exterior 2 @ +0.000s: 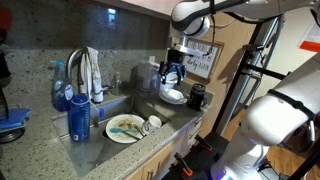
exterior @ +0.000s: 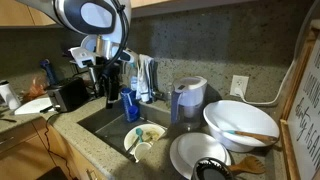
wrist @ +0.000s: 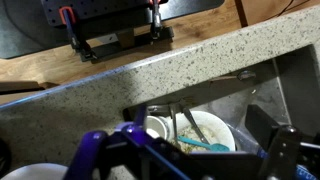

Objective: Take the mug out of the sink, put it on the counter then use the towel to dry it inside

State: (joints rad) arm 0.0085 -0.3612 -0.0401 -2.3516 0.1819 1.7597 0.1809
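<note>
The small white mug [exterior: 141, 152] [exterior 2: 153, 124] lies in the grey sink [exterior: 105, 118] [exterior 2: 140, 105], against a white plate [exterior: 147, 135] [exterior 2: 124, 128] that holds food and utensils. My gripper [exterior: 110, 72] [exterior 2: 172, 72] hangs open and empty well above the basin. In the wrist view the mug [wrist: 158, 128] shows below the counter [wrist: 120, 70] edge, with my gripper [wrist: 200, 152] open over the plate [wrist: 212, 128]. The whitish towel [exterior 2: 92, 70] [exterior: 148, 78] is draped over the faucet.
A blue soap bottle [exterior: 130, 106] [exterior 2: 80, 117] stands at the sink's edge. A white-lidded pitcher [exterior: 188, 100], a big white bowl [exterior: 240, 125] with a wooden spoon and a white plate [exterior: 195, 155] crowd the counter [exterior: 95, 148] on one side.
</note>
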